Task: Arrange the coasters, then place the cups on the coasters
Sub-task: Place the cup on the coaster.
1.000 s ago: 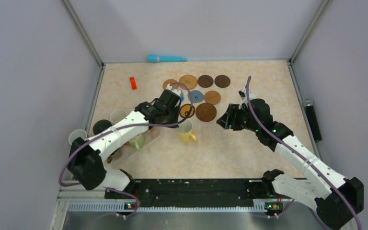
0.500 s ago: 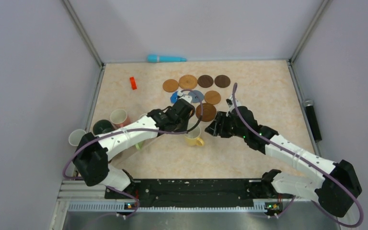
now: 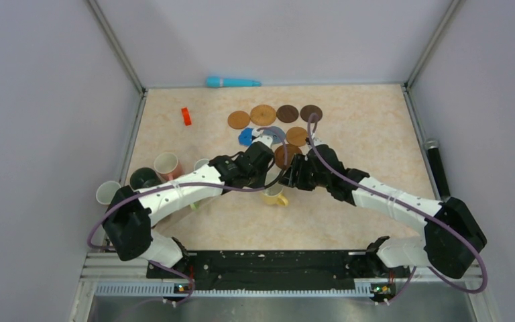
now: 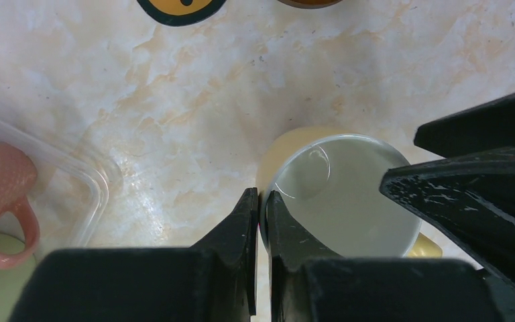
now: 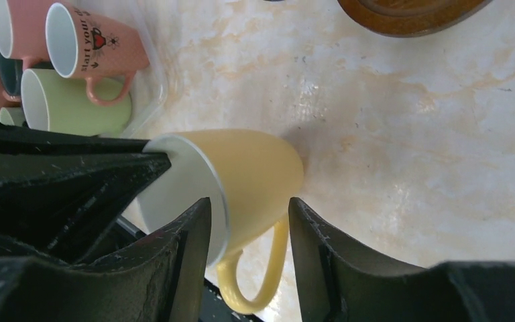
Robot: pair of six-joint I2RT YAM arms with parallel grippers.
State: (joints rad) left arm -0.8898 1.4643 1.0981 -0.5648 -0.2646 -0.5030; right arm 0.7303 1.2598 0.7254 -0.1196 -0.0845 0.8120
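The yellow cup (image 3: 275, 195) is near the table's middle, in front of the coasters. My left gripper (image 4: 260, 198) is shut on its rim (image 4: 265, 194), one finger inside and one outside. My right gripper (image 5: 249, 201) is open, straddling the same yellow cup (image 5: 255, 171) just above its handle (image 5: 261, 282), with gaps on both sides. Several round brown coasters (image 3: 263, 114), a grey-blue one (image 3: 276, 131) and a bright blue one (image 3: 245, 137) lie behind both grippers. A black-rimmed coaster (image 4: 181, 7) shows in the left wrist view. Whether the yellow cup rests on the table I cannot tell.
A clear plastic container (image 5: 154, 87) at the left holds pink (image 5: 94, 50) and green cups (image 5: 74, 104). More cups (image 3: 166, 164) stand by the left wall. A red block (image 3: 186, 116) and a teal pen-like object (image 3: 233, 82) lie at the back.
My right arm swung left to the yellow cup and its jaws narrowed around it. My left gripper, still shut on the rim, shifted the cup slightly right and nearer.
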